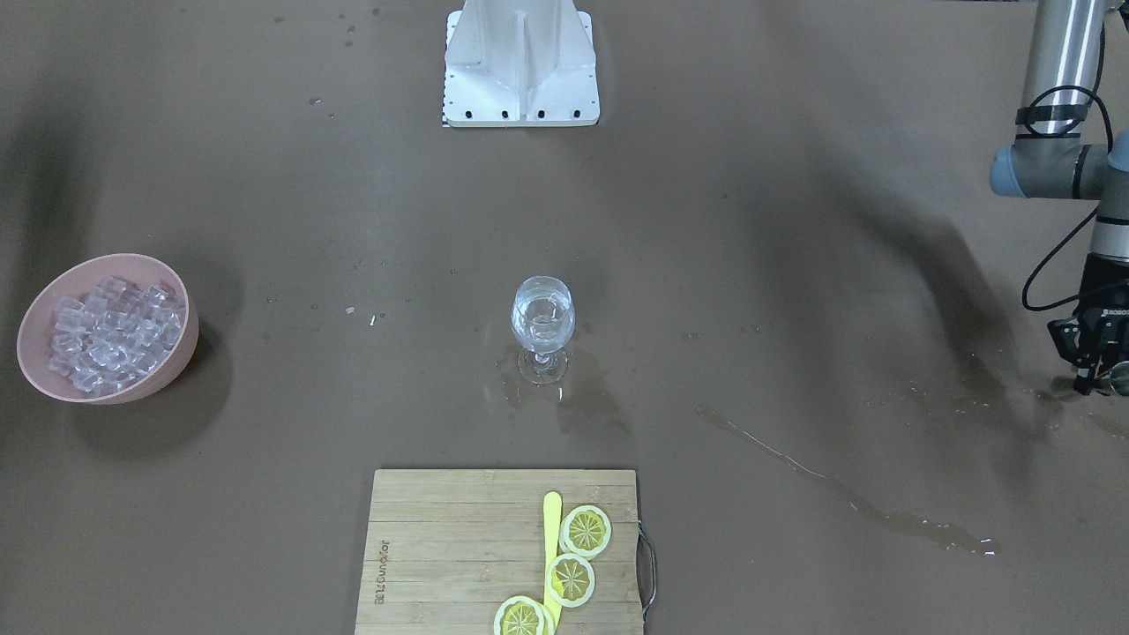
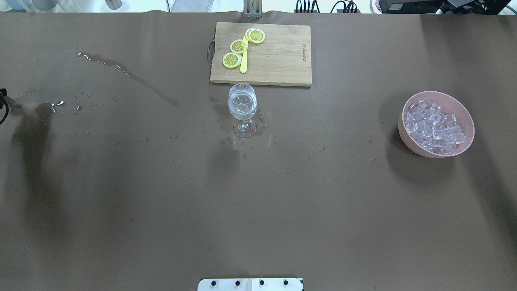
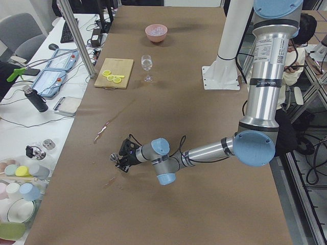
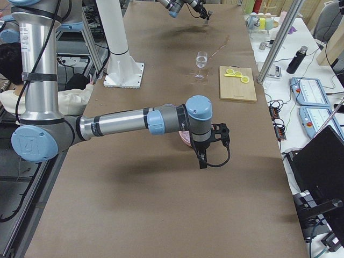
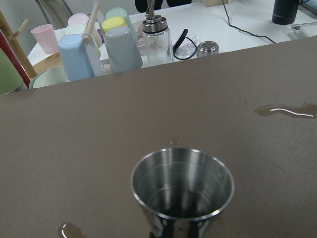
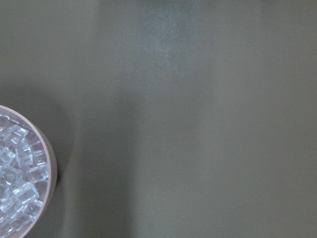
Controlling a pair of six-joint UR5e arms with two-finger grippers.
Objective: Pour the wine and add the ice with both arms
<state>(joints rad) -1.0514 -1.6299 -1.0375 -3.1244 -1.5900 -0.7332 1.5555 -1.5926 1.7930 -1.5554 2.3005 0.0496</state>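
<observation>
A wine glass [image 1: 542, 319] stands mid-table with clear wine in it; it also shows in the overhead view [image 2: 242, 106]. Whether cubes are in it I cannot tell. A pink bowl [image 1: 181, 348] holds the ice [image 1: 110, 335], also seen from overhead [image 2: 434, 127] and at the lower left of the right wrist view [image 6: 15, 193]. My left gripper [image 1: 1102, 384] is low at the table's left end, shut on an upright steel cup [image 5: 182, 193] that looks empty. My right gripper [image 4: 222, 134] hovers beside the bowl; it is open.
A wooden cutting board [image 1: 441, 547] with lemon slices [image 1: 586, 531] and a yellow knife lies at the far side. Wet streaks [image 1: 847, 498] and drops mark the table near the glass and the left gripper. The white base [image 1: 520, 62] is at the robot's side. A cluttered side table [image 5: 99, 44] stands past the far side.
</observation>
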